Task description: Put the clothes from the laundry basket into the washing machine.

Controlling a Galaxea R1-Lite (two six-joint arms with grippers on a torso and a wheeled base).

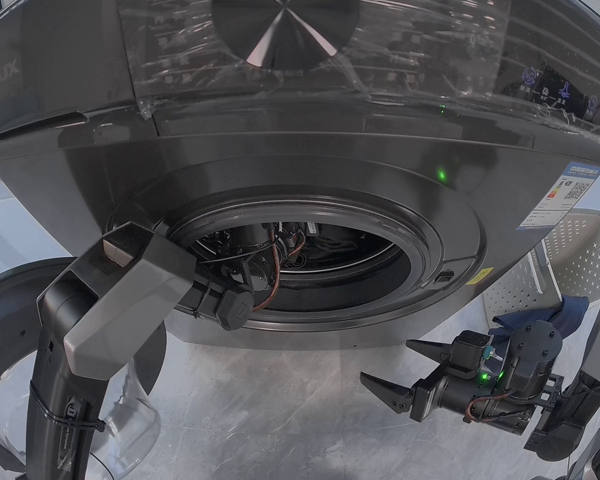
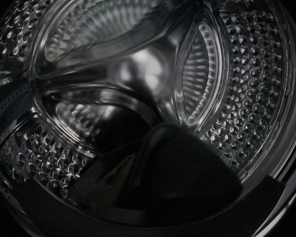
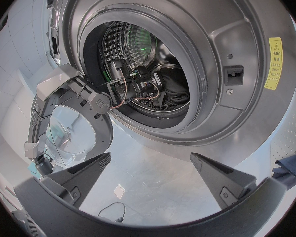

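left arm [image 1: 113, 301] sits nearest the head camera at 8 o'clock, its forearm passing into the open port. washing machine [image 1: 313, 168] fills 10 to 2 o'clock. it is a front loader with its door [image 1: 0, 315] swung open at 8 o'clock. drum [image 2: 253, 66] is perforated steel and holds one dark garment [image 2: 174, 168], slumped low inside just beside the left gripper [image 3: 153, 88]. whether that gripper is clamped or released cannot be told. laundry basket [image 1: 580, 248], white and perforated, stands at 3 o'clock with a blue garment [image 1: 547, 315] draped over its near rim. right gripper [image 1: 387, 361] hangs at 5 o'clock between port and basket, jaws spread wide, holding nothing. judgement: the clothes are light, soft and limp and not fragile, and they will sag and trail when lifted. best pinched at a raised fold, the blue piece where it bunches on the rim, and lifted clear of the basket wall.
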